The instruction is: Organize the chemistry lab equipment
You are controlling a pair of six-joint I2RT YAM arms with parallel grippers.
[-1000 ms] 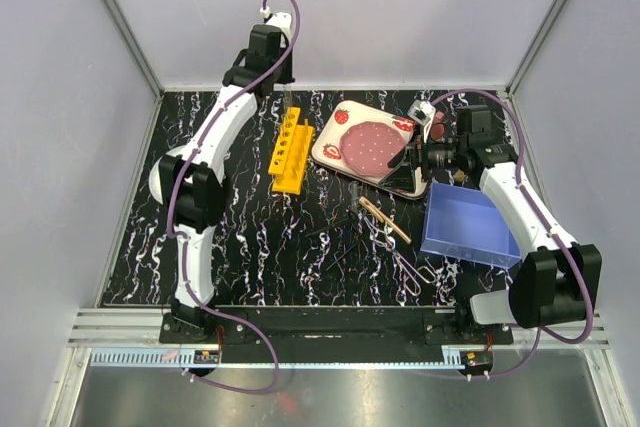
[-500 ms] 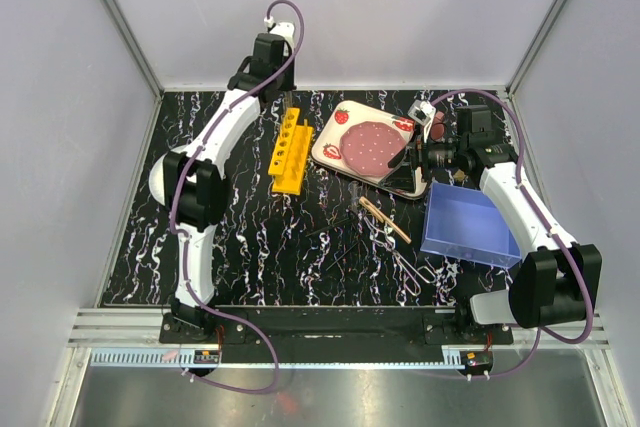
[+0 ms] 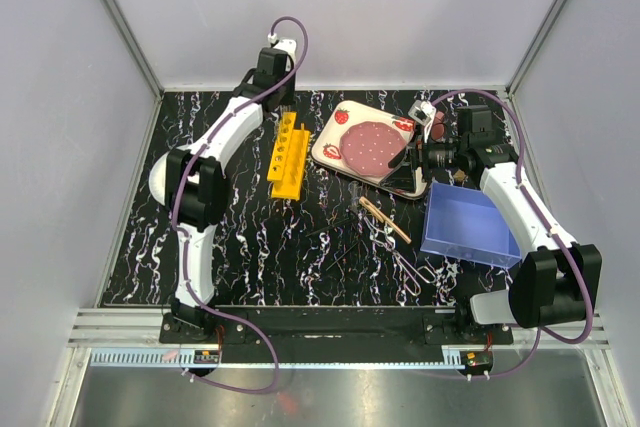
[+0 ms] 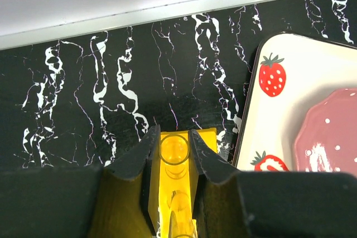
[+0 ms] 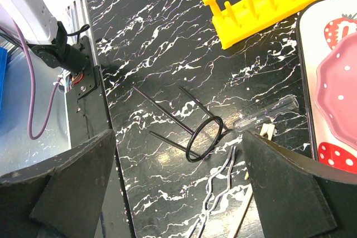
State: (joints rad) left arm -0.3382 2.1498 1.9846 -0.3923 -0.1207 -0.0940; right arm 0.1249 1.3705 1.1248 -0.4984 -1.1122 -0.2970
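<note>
The left gripper (image 4: pixel 173 137) clasps a glass tube (image 4: pixel 174 150) upright, long axis vertical, at the far-end hole of the yellow rack (image 3: pixel 288 152), while the right gripper (image 5: pixel 178 134) hangs spread wide well right of the rack.

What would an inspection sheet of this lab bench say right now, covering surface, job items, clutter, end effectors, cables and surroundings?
Surface: black marbled table with white veins.
Job's things: yellow rack upright; glass tube held over its far end; second tube, wooden clamp, forceps and black ring with rods lie loose nearer the arms.
Clutter: strawberry tray with pink plate; blue box.
End effectors: left end effector shut on the glass tube; right end effector open, empty.
Cables: purple cable looped along each arm.
Surroundings: pale walls, metal frame.
</note>
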